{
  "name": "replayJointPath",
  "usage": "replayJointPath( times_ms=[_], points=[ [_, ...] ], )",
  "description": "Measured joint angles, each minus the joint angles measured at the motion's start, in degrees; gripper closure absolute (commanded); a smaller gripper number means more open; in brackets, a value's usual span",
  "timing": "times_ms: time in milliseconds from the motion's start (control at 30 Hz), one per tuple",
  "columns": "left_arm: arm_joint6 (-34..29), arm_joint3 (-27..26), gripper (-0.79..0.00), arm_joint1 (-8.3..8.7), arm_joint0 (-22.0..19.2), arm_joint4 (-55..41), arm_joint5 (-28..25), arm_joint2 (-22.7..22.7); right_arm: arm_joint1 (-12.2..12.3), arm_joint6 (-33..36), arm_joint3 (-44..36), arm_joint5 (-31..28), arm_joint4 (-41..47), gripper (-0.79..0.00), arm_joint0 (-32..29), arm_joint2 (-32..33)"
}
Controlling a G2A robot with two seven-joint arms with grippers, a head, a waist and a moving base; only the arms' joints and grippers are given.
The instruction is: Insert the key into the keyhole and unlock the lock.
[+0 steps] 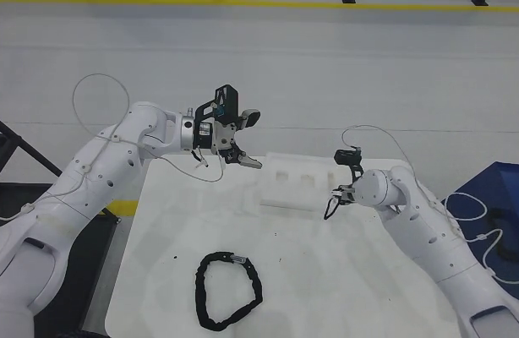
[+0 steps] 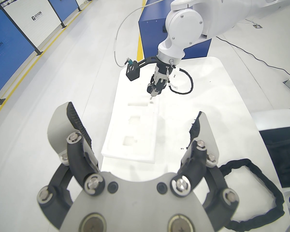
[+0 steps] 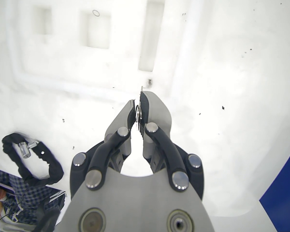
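A black fabric-sleeved chain lock (image 1: 228,287) lies closed in a loop on the white table (image 1: 369,287), near its front. The lock's metal cylinder (image 3: 26,148) shows at one end of the chain (image 3: 38,163). My right gripper (image 3: 137,102) is shut on a small silver key (image 3: 138,114), whose tip pokes past the fingertips. That gripper (image 1: 330,210) hangs just above the right end of the white foam tray (image 1: 293,188), far from the lock. My left gripper (image 2: 135,126) is open and holds nothing, raised above the table's back left edge (image 1: 243,159).
The foam tray (image 3: 62,68) has three recesses, one long and narrow (image 3: 151,34). A blue cabinet (image 1: 505,190) stands off the table's right side. A cable loops from the right wrist (image 2: 183,83). Open table surface lies between tray and lock.
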Motion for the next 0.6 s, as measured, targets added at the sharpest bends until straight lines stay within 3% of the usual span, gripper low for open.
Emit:
replayJointPath(
  times_ms=[200,600],
  points=[
    [0.0,0.0,-0.785,0.0,0.0,0.0,0.0,0.0,1.9,1.63,-4.63,-8.73,7.93,0.0,-5.11,7.77],
    [0.0,0.0,-0.785,0.0,0.0,0.0,0.0,0.0,3.91,3.21,-10.9,-19.25,27.75,0.0,-13.94,20.52]
  ],
)
